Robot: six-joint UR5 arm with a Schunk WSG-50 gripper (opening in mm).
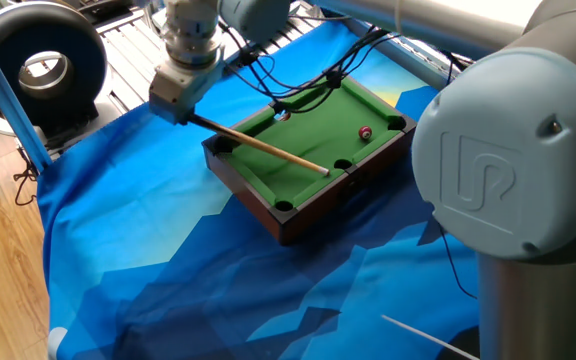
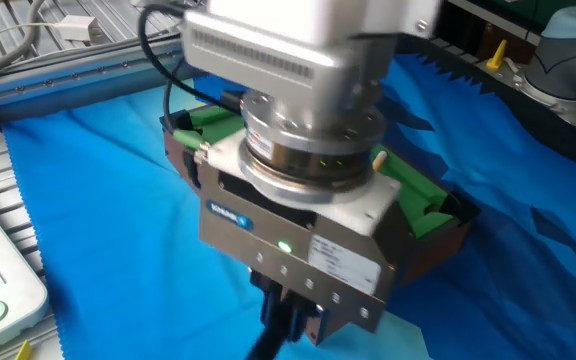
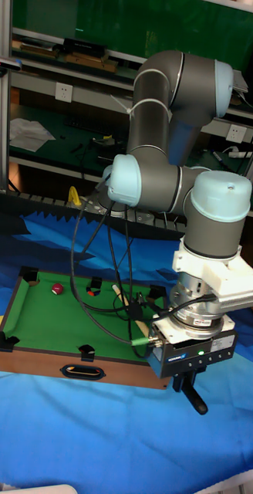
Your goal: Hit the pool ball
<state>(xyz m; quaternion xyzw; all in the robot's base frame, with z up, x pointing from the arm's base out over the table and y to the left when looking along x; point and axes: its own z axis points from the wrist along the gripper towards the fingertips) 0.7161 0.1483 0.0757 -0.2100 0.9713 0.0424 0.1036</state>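
Inspecting one fixed view: the claw (image 1: 176, 104) grips the butt of a wooden cue (image 1: 263, 148) off the far-left corner of the miniature pool table (image 1: 308, 150). The cue slopes down across the green felt, its tip ending close to the long rail nearest the camera, beside a side pocket. The pool ball (image 1: 365, 133), dark red with a white spot, rests on the felt toward the far right end, well apart from the tip and off to one side of the shaft's present line. Judgement: a straight push along the shaft as it lies would miss; the cue wants swinging toward the ball before any stroke, or a sideways sweep of the tip. A low, level stroke looks safest, since a steep cue may dig into the felt or skip over so small a ball.

The other fixed view: the claw housing (image 2: 303, 250) fills the frame; its dark fingers (image 2: 286, 318) appear closed, though the cue is partly hidden here. The ball is not visible.

Tall fixed view: the arm hangs over the right end of the pool table. The ball (image 3: 57, 289) sits near the far left corner pocket, so a gentle hit suffices. The blue cloth (image 3: 80, 432) covers the desk.
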